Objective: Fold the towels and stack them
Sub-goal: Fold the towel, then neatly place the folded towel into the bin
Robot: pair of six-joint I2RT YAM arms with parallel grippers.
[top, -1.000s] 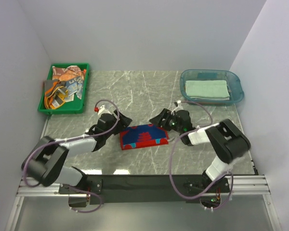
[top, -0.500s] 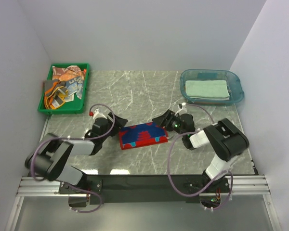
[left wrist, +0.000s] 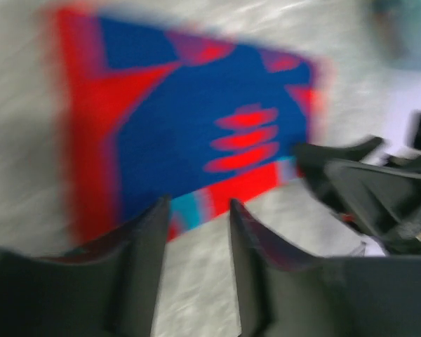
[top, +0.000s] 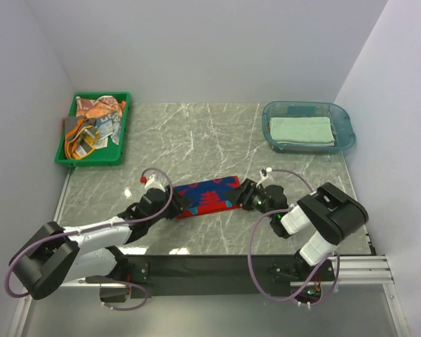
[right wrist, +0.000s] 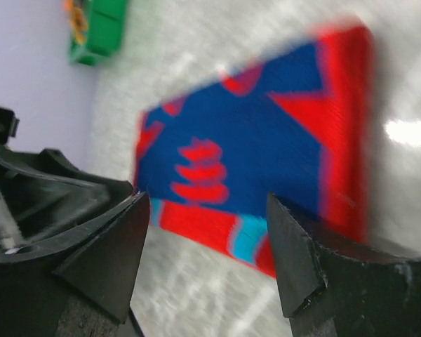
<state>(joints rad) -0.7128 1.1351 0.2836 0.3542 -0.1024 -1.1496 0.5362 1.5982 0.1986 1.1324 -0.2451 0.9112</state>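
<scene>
A folded red towel with blue lettering [top: 207, 195] lies flat on the marble table [top: 196, 133], slightly skewed. My left gripper [top: 177, 204] sits low at its left end and my right gripper [top: 244, 196] at its right end. The left wrist view is blurred: the left gripper's jaws stand narrowly apart at the towel's near edge, which shows between their tips. In the right wrist view the right gripper [right wrist: 207, 200] is wide open, and the towel's near edge [right wrist: 266, 140] lies between its tips. Neither gripper holds the cloth.
A green tray [top: 64, 156] at the back left holds several crumpled towels [top: 95, 119]. A clear blue tub [top: 345, 121] at the back right contains a folded pale green towel [top: 302, 130]. The right arm's gripper [left wrist: 365, 182] shows in the left wrist view.
Both grippers moved toward the front along the red towel's two ends. The left jaws narrowed. The towel still looks about the same in shape and skew.
</scene>
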